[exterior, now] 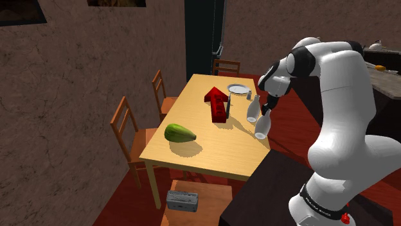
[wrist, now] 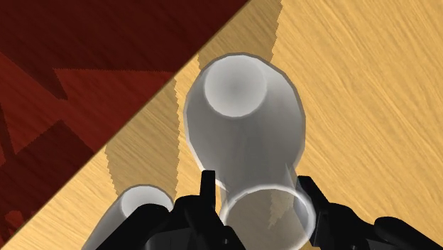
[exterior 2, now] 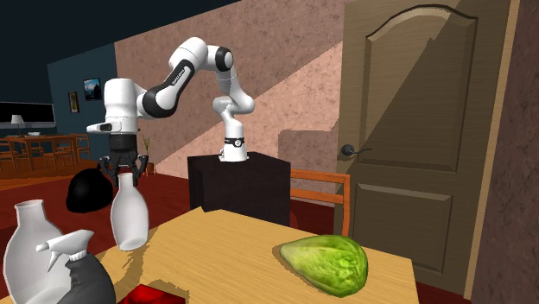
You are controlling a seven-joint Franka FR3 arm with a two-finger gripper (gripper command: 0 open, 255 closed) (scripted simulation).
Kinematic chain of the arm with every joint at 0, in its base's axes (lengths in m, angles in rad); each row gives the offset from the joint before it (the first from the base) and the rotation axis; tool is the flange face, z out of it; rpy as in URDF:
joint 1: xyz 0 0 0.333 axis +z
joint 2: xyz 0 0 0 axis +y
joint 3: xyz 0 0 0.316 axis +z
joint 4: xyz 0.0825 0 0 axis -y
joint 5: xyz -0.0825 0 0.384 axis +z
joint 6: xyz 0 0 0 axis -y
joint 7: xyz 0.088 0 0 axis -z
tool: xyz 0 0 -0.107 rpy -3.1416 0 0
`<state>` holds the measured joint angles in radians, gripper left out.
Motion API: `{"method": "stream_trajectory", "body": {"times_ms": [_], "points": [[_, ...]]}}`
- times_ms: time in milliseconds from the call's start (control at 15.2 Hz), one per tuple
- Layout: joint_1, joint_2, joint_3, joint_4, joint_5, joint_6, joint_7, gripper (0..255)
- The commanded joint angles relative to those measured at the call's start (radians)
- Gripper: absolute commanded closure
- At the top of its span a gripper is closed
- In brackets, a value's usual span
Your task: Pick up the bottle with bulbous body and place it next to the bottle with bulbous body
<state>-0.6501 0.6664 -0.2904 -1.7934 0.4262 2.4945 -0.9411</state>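
**Gripper**: black, two-fingered, pointing down. The fingers are closed against opposite sides of a bottle's neck.

**Held bottle**: white, with a bulbous body and narrow neck. It is upright and clasped at the neck, over the table edge nearest the stand. Whether its base touches the tabletop cannot be told.

**Second bottle**: white and of like shape. It stands upright on the table just beside the held bottle, not touching it.

**Table**: a light wooden top.

**Spray bottle**: dark body with a white trigger head, close by the second bottle.

**Plate**: white, farther along the table from the bottles.

**Red block**: arrow-shaped, near the table's middle.

**Green fruit**: oval, lying on the table well apart from the bottles, towards the shoulder view's left.

**Chairs**: wooden, set around the table. The nearest seat in the shoulder view holds a grey box.

**Stand**: a dark box carrying the white arm.

**Door**: brown and panelled, at the second exterior view's right.

**Floor**: dark red.
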Motion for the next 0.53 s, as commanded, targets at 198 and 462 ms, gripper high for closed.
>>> {"method": "stream_trajectory", "body": {"times_ms": [198, 462], "points": [[0.000, 0.000, 0.000, 0.000, 0.000, 0.001, 0.000, 0], [0.000, 0.000, 0.000, 0.000, 0.000, 0.001, 0.000, 0]]}}
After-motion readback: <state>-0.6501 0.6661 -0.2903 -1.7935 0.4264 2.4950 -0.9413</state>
